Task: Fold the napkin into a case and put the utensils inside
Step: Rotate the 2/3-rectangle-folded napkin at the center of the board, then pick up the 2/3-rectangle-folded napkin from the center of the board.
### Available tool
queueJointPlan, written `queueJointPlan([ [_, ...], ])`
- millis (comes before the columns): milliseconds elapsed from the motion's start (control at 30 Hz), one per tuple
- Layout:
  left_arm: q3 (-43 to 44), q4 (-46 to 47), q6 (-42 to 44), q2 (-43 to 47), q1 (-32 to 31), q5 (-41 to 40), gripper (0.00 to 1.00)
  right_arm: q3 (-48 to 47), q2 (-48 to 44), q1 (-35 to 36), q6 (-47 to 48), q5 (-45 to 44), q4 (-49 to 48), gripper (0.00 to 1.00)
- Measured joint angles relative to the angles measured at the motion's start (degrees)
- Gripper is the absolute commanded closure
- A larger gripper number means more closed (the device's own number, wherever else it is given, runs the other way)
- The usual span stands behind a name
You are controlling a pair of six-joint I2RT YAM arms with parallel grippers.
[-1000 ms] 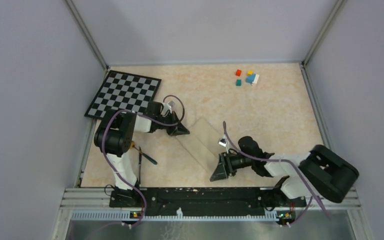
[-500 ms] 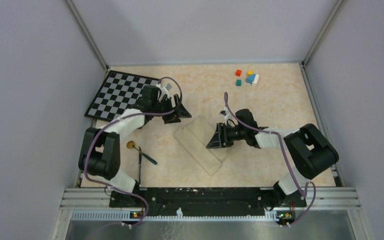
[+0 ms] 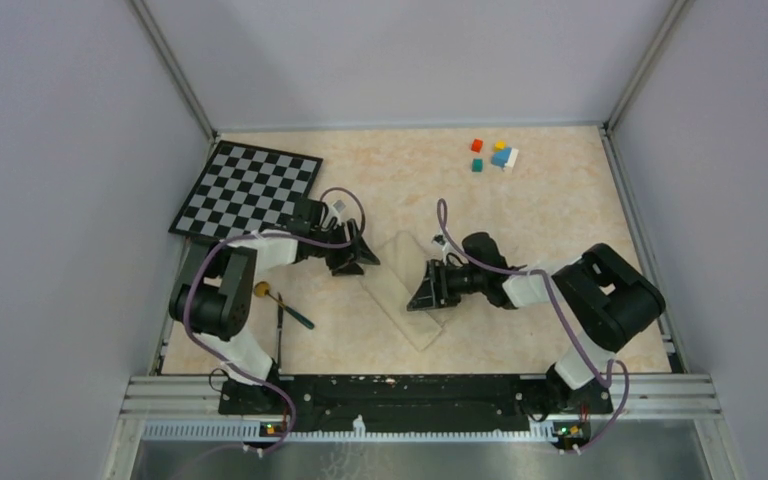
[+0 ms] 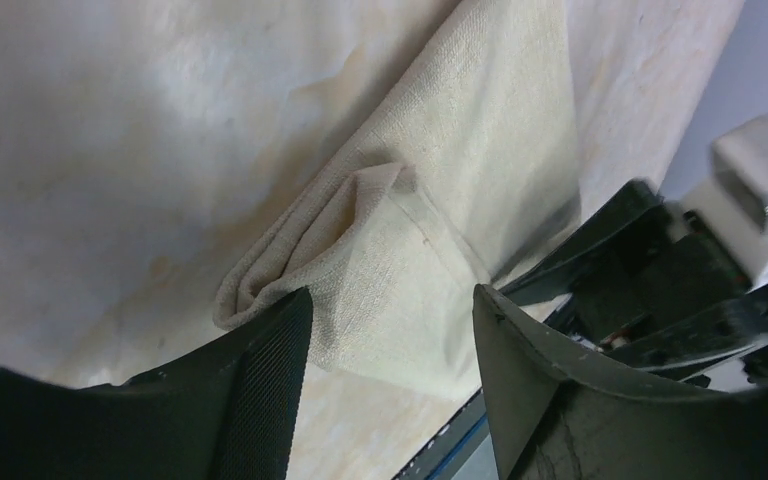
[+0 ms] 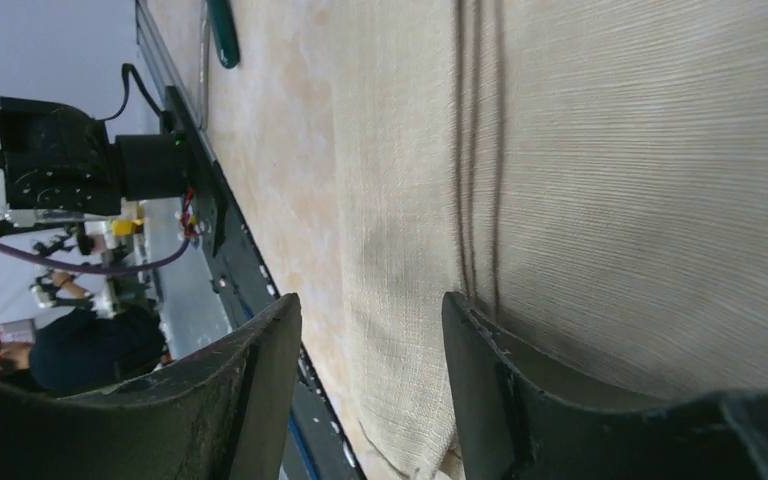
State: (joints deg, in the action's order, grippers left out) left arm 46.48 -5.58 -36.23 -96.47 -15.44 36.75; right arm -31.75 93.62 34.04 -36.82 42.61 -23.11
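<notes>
The folded napkin lies slantwise at the middle of the tabletop. The 2 claws flank it. The left claw, jaws apart, is at its far end. The right claw, jaws apart, is over its right side. The utensils lie near the left edge.

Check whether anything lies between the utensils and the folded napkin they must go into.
Nothing visible does. Only bare tabletop separates the utensils from the napkin. The left gripper sits at the napkin's far corner, off that path; the right gripper is over its other side.
</notes>
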Motion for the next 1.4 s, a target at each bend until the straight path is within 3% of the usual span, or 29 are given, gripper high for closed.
queueJointPlan([
  [267, 11.5, -0.9, 2.8, -7.6, -3.7, -2.9, 0.2, 3.7, 4.4, 12.9, -11.3, -5.6, -15.2, 0.48],
  [400, 13.9, -5.9, 6.6, -5.9, -6.1, -9.6, 0.13, 3.6, 1.8, 16.0, -13.4, -6.1, -13.3, 0.43],
  [500, 14.1, -11.2, 8.7, -1.7, -8.1, -14.8, 0.1, 3.1, -6.6, 12.0, -10.5, -7.7, -3.3, 0.41],
  [533, 14.1, -13.3, 9.1, 0.6, -9.0, -16.5, 0.03, 2.7, -10.4, 9.3, -9.0, -8.2, 0.7, 0.4],
  [600, 14.1, -16.0, 9.2, 4.7, -11.6, -18.8, 0.01, 2.3, -18.0, 1.6, -5.7, -9.5, 8.0, 0.38],
  [700, 14.2, -19.5, 6.1, 10.3, -20.9, -23.3, 0.01, 1.9, -25.0, -9.9, -0.7, -11.9, 17.1, 0.39],
  [767, 14.2, -21.0, 3.7, 11.4, -26.4, -25.7, 0.04, 1.7, -25.4, -14.1, 2.0, -12.8, 21.4, 0.43],
  [900, 13.5, -22.5, -3.0, 11.6, -38.7, -30.8, 0.13, 2.6, -18.6, -15.1, 4.9, -9.3, 23.7, 0.54],
  [1167, 15.5, -22.9, -9.5, 5.6, -49.5, -37.5, 0.24, 7.1, -9.9, -13.2, 3.2, -4.0, 14.7, 0.74],
  [1300, 18.0, -24.9, -11.3, 1.3, -51.9, -40.6, 0.32, 11.2, -8.8, -6.9, -2.6, -2.7, 4.9, 0.76],
  [1400, 19.3, -26.7, -12.2, -0.6, -52.6, -42.4, 0.36, 14.3, -9.9, -4.5, -6.3, -2.0, 1.5, 0.64],
])
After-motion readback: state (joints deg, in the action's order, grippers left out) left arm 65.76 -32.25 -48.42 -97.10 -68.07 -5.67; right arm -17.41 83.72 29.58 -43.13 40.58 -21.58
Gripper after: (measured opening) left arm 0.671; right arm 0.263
